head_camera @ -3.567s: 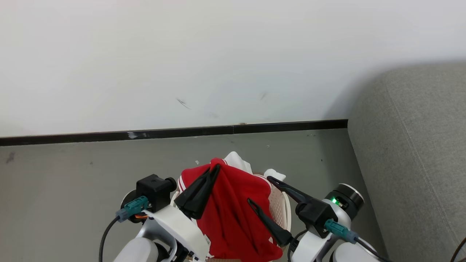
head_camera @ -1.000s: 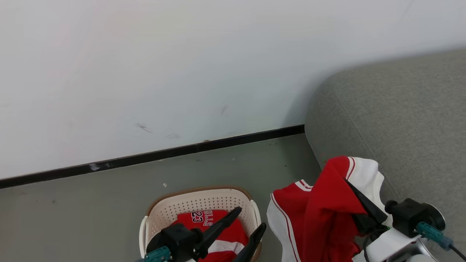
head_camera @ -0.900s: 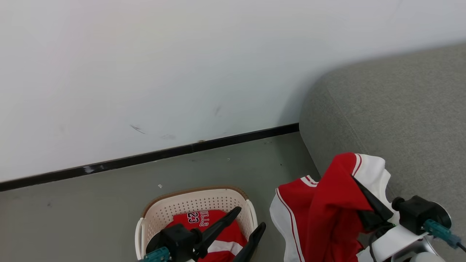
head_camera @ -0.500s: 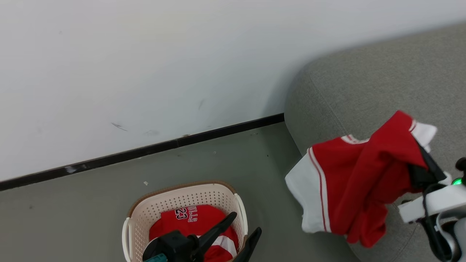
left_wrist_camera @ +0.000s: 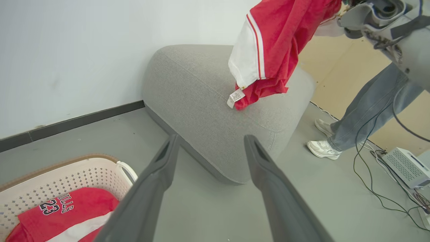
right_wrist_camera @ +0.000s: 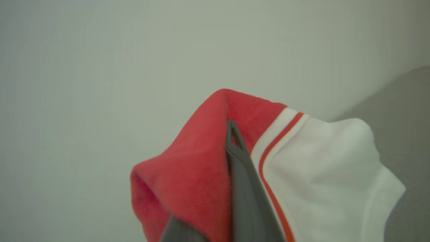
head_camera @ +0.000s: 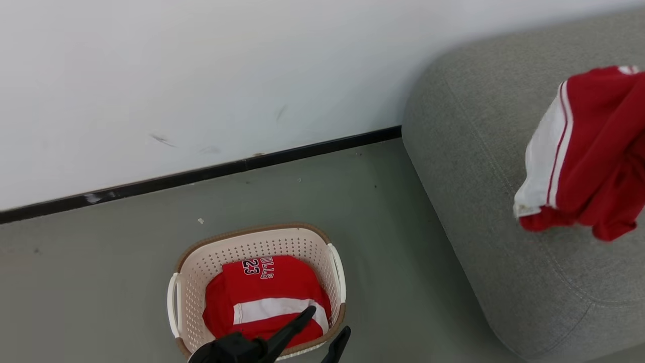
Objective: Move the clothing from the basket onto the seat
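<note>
Head view: jersey (head_camera: 272, 285) in basket (head_camera: 201, 262) reads "ULLS 23"; left fingers (left_wrist_camera: 153, 188) apart, empty; right fingers (right_wrist_camera: 245, 188) clamped on red-white garment (right_wrist_camera: 198, 168).

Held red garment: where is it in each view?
Head: garment at right edge, over the sofa.
Left wrist: garment top centre-right, hanging over the sofa.
Right wrist: garment centre, pinched in the shut right gripper.
Shared landmark: grey sofa, at the right wrist view's far right edge.

The head camera looks down from high on the basket (head_camera: 252, 230) and seat (head_camera: 484, 212); the left wrist camera, low beside the basket, shares both; the right wrist's sits against the red garment (right_wrist_camera: 195, 168).
</note>
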You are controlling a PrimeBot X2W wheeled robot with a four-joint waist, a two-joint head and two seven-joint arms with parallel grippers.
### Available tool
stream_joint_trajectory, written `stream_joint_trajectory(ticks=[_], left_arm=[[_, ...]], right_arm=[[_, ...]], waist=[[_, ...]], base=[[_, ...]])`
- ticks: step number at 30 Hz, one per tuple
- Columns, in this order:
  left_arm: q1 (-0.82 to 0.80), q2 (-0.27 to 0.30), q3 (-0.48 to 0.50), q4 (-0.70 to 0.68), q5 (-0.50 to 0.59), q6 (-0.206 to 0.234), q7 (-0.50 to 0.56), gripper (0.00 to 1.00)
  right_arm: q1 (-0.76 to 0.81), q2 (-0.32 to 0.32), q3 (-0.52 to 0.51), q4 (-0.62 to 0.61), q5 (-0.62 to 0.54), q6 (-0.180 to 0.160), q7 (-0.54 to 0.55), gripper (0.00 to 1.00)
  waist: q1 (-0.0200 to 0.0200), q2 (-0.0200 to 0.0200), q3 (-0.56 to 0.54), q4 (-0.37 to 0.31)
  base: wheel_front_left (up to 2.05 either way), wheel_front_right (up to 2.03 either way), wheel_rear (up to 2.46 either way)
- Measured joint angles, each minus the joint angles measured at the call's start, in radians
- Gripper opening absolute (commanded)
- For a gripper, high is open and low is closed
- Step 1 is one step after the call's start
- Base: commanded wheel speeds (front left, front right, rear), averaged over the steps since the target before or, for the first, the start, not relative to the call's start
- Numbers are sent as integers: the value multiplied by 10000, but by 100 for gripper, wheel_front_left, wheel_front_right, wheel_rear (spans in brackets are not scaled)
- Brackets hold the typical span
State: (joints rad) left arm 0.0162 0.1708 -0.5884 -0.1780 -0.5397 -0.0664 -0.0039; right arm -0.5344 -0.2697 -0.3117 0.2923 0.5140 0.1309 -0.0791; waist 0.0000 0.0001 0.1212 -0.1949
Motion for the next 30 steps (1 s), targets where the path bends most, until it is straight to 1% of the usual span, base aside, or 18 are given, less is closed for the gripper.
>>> stream_joint_trajectory(ticks=[6,13,16,19,22,30], left_arm=[[207,314,192,-290,142,201,92,100],[492,673,512,-692,155,305,117,100],[550,844,640,-871,155,332,117,100],[561,936,736,-1081,155,334,117,100],[561,986,803,-1214,155,336,117,100],[558,1377,1103,-1634,155,374,217,100]], right_arm=[[-1888,-487,-1590,924,10,0,372,0],[-3648,-1221,-2550,1653,-424,0,665,0],[-4112,-1342,-2685,1939,-756,0,784,0],[-4415,-1329,-2811,2205,-965,0,792,0],[-4626,-1315,-2834,2305,-1053,0,792,0],[-5679,-1241,-2855,2449,-1384,0,792,0]], waist=[[0,0,503,186],[0,0,1181,410],[0,0,1497,496],[0,0,1815,573],[0,0,2027,620],[0,0,2852,738]], base=[[0,0,0],[0,0,0],[0,0,0],[0,0,0],[0,0,0],[0,0,0]])
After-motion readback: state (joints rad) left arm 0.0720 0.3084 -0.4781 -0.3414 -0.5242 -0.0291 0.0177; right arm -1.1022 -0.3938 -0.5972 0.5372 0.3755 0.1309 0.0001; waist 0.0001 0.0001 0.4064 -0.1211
